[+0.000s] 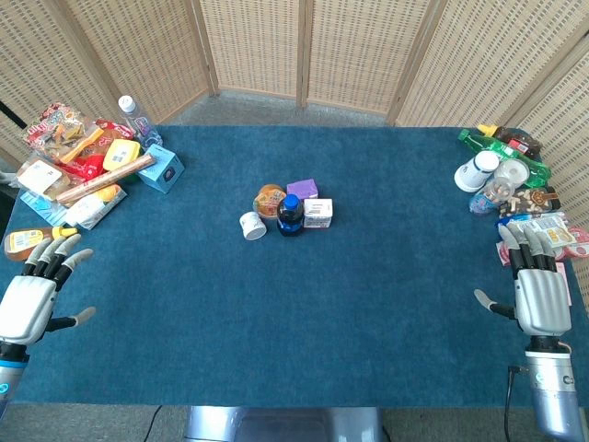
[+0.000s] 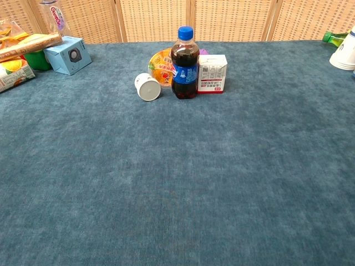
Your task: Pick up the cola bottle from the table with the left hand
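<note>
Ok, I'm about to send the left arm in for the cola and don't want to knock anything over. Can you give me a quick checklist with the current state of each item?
1. Cola bottle upright, cap on: ok.
2. Left robot hand empty, fingers apart: ok.
3. Path from left robot hand to bottle: not ok. The small white cup lies in the way.
4. Room around the bottle: not ok. The white box sits right against its side, the orange cup just behind, and the small white cup lies beside it.
5. Right robot hand away from the centre, open: ok.
6. Whether the bottle touches the box: cannot tell.
</note>
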Action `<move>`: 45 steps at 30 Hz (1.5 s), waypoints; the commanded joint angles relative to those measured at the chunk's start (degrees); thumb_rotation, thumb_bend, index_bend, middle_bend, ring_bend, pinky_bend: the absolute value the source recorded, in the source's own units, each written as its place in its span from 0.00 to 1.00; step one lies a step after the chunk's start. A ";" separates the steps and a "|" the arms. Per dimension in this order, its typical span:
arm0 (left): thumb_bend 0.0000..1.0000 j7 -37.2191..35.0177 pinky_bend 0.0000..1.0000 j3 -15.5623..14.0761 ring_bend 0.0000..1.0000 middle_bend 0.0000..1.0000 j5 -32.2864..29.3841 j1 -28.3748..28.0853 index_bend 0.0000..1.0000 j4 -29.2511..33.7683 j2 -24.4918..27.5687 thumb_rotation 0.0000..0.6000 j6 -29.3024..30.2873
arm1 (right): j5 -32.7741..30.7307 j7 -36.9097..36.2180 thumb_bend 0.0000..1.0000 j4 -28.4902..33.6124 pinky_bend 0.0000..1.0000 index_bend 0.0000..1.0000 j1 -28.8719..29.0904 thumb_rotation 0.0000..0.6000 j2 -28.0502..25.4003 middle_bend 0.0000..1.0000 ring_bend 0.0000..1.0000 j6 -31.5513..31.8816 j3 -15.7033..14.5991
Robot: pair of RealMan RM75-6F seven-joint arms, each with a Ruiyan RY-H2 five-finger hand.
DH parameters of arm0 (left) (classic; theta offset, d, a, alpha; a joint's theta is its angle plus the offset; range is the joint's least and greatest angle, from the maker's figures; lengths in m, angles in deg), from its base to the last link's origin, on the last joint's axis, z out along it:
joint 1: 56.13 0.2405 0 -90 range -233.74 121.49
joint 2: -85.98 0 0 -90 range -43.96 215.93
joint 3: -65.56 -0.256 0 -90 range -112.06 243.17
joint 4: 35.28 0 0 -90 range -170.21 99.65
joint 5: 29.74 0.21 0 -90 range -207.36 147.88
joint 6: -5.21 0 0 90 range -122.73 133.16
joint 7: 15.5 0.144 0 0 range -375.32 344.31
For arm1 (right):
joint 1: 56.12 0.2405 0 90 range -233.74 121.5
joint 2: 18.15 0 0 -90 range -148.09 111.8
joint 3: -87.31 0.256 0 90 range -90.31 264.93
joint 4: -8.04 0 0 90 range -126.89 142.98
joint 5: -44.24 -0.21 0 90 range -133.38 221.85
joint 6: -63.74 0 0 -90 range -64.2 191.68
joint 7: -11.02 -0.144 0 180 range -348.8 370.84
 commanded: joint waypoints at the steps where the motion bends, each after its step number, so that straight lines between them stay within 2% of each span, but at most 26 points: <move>1: 0.16 -0.02 0.00 0.01 0.00 0.00 -0.04 0.01 0.20 0.02 0.01 1.00 -0.05 | 0.04 0.05 0.00 -0.03 0.00 0.00 0.02 1.00 0.01 0.00 0.00 -0.02 -0.03; 7: 0.16 -0.05 0.00 0.04 0.00 0.00 -0.20 -0.07 0.20 0.15 0.02 1.00 -0.39 | 0.09 0.04 0.00 0.08 0.00 0.00 0.03 1.00 0.00 0.00 0.00 -0.02 -0.04; 12: 0.16 0.64 0.00 0.77 0.00 0.00 -0.77 -1.81 0.20 0.40 -0.01 1.00 -2.91 | 0.02 0.10 0.00 0.29 0.00 0.00 -0.03 1.00 0.00 0.00 0.00 0.03 -0.05; 17: 0.16 1.73 0.00 3.18 0.00 0.00 -3.13 -6.57 0.19 0.95 0.05 1.00 -9.50 | -0.25 -0.15 0.00 0.37 0.00 0.00 -0.05 1.00 -0.10 0.00 0.00 -0.17 -0.01; 22: 0.16 3.43 0.00 6.40 0.00 0.00 -6.30 -12.58 0.16 2.16 -1.99 1.00 -16.72 | -0.56 -0.28 0.00 0.33 0.00 0.00 -0.02 1.00 -0.16 0.00 0.00 -0.34 0.12; 29: 0.16 10.12 0.00 12.13 0.00 0.00 -13.41 -22.35 0.11 2.61 -8.62 1.00 -25.72 | -0.92 -0.59 0.00 0.26 0.00 0.00 0.08 1.00 -0.22 0.00 0.00 -0.72 0.23; 33: 0.16 13.88 0.00 14.26 0.00 0.00 -18.29 -26.85 0.08 1.07 -13.76 1.00 -28.91 | -1.25 -1.20 0.00 0.29 0.00 0.00 0.09 1.00 -0.36 0.00 0.00 -0.98 0.34; 41: 0.16 18.46 0.00 17.90 0.00 0.00 -28.62 -34.09 0.07 -5.38 -24.51 1.00 -31.50 | -1.22 -2.35 0.00 0.60 0.00 0.00 0.02 1.00 -0.69 0.00 0.00 -1.40 0.14; 45: 0.16 18.91 0.00 19.72 0.00 0.00 -31.91 -36.88 0.07 -8.49 -28.08 1.00 -31.77 | -1.41 -3.02 0.00 0.65 0.00 0.00 0.02 1.00 -0.88 0.00 0.00 -1.67 0.19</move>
